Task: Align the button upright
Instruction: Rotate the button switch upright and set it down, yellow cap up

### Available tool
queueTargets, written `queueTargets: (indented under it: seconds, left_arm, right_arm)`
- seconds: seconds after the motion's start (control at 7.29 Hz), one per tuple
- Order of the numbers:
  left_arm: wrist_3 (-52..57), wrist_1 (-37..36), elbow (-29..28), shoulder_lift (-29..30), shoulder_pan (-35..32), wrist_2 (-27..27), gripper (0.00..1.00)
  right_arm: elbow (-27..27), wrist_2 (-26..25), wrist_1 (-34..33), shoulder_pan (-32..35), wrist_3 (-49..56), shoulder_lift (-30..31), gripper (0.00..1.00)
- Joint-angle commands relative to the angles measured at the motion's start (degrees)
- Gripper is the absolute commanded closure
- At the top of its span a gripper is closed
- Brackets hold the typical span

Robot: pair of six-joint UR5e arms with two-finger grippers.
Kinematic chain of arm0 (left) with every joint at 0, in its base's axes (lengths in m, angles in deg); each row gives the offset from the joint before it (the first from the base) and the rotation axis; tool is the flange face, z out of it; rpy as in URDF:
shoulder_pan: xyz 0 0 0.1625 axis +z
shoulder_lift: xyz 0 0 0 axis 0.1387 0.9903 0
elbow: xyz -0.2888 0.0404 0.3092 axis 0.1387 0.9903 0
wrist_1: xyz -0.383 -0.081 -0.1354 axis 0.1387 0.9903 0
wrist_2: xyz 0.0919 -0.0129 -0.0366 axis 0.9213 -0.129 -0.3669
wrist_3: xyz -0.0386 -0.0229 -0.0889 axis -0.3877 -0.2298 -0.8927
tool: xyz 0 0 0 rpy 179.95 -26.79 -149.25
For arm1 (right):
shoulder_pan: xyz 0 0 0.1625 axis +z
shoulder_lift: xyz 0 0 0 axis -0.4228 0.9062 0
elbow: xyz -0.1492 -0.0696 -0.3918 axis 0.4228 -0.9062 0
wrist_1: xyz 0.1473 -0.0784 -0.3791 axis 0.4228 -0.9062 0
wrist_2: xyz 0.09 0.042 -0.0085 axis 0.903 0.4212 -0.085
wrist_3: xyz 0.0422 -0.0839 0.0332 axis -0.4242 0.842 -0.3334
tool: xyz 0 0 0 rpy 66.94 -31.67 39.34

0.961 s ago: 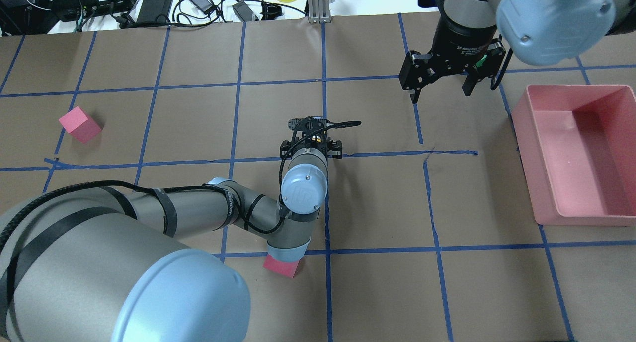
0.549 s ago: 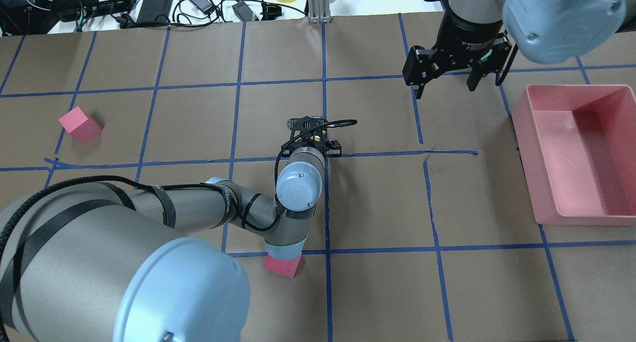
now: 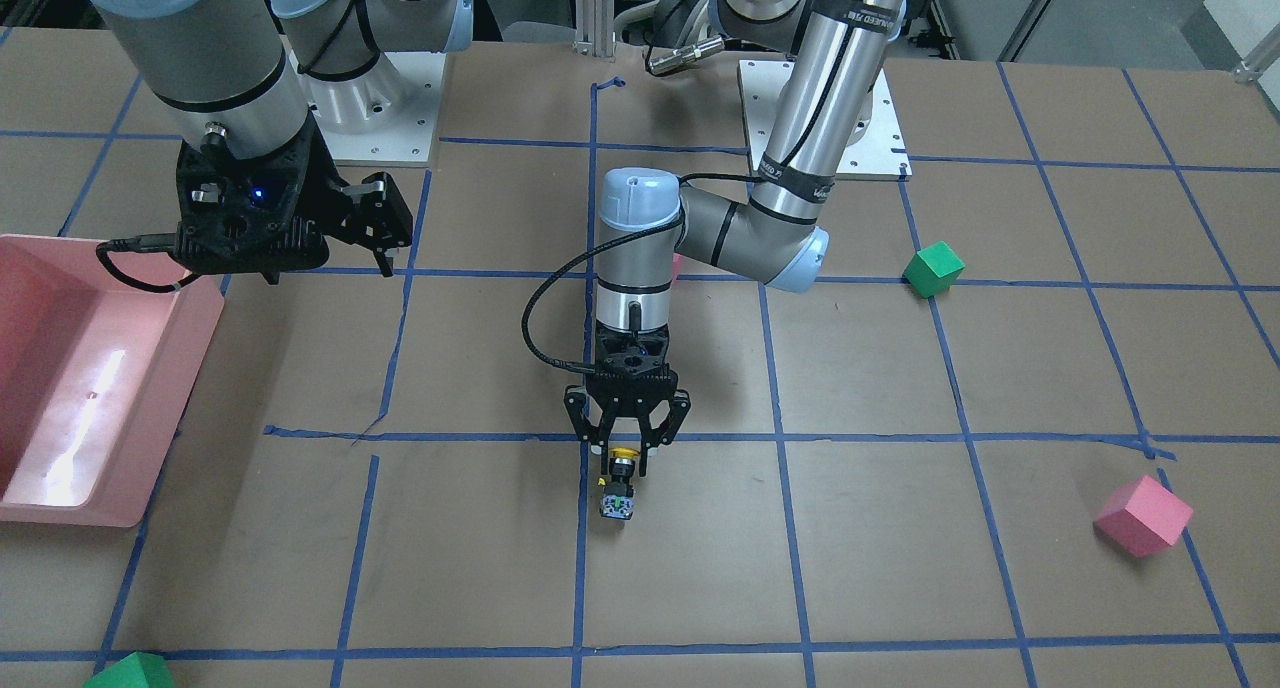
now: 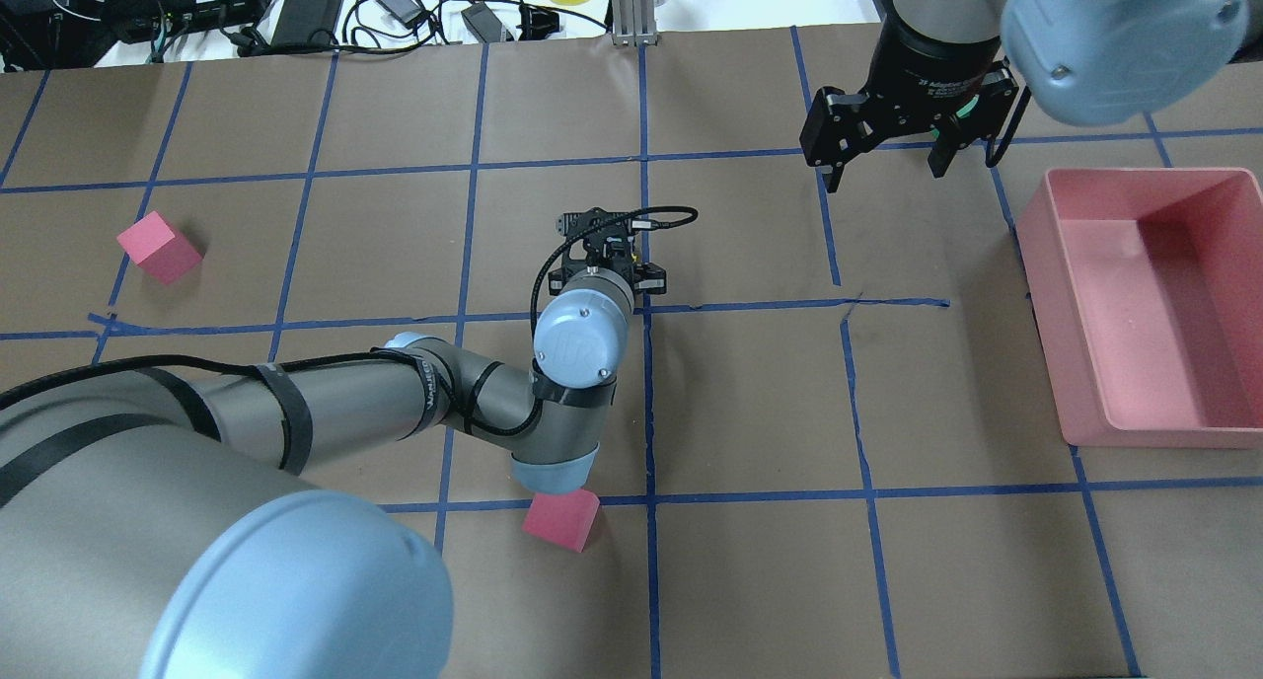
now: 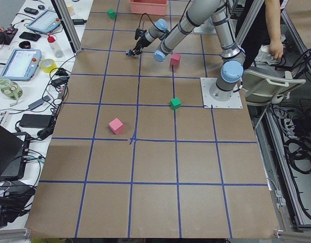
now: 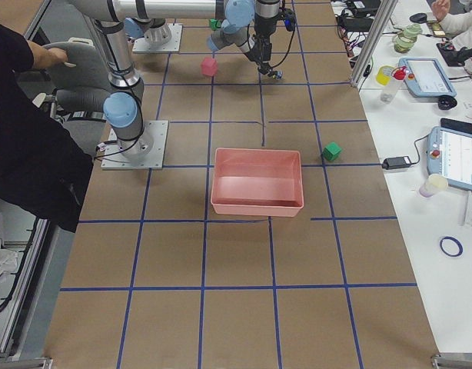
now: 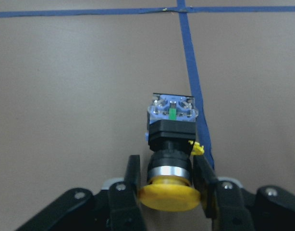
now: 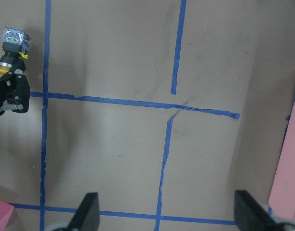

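Observation:
The button [image 7: 171, 126] has a round yellow cap, a black collar and a grey block base. My left gripper [image 7: 168, 180] is shut on it just under the cap, one finger on each side. In the front-facing view the button [image 3: 617, 490] hangs cap up and base down below the left gripper [image 3: 624, 452], near the table's middle beside a blue tape line. Whether its base touches the paper I cannot tell. In the overhead view the left gripper [image 4: 604, 264] is mostly hidden by its wrist. My right gripper [image 4: 885, 171] hovers open and empty at the far right.
A pink tray [image 4: 1135, 430] stands at the right edge. Pink cubes lie at the left [image 4: 158, 247] and under the left elbow [image 4: 562, 519]. Green cubes [image 3: 933, 268] [image 3: 130, 673] sit further out. Cables and power bricks [image 4: 306, 8] line the far edge.
The left arm has shifted its gripper, now closed on the button, a little left and farther from the robot. The right gripper has drawn back slightly toward the far edge, still open.

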Motion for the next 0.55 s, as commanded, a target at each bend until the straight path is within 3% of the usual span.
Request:
queueTargets:
  seconds: [0.0,0.14,0.41]
  left_arm:
    - [-14.5,32.5,-12.1,-7.2,0.2,-0.8,1.0]
    - [-19.0,45.7,-15.9,-8.9,0.6,-5.5,1.0]
    - [-24.0,56.3,-16.1,-9.0,5.3,-23.2,1.0]
  right_arm:
    - [0.0,0.0,-0.4,0.0,-0.1,0.0,0.0]
    - [0.0,0.0,-0.4,0.0,-0.1,0.0,0.0]
    - [0.0,-0.6,0.2,-0.1,-0.1,0.0,0.0]
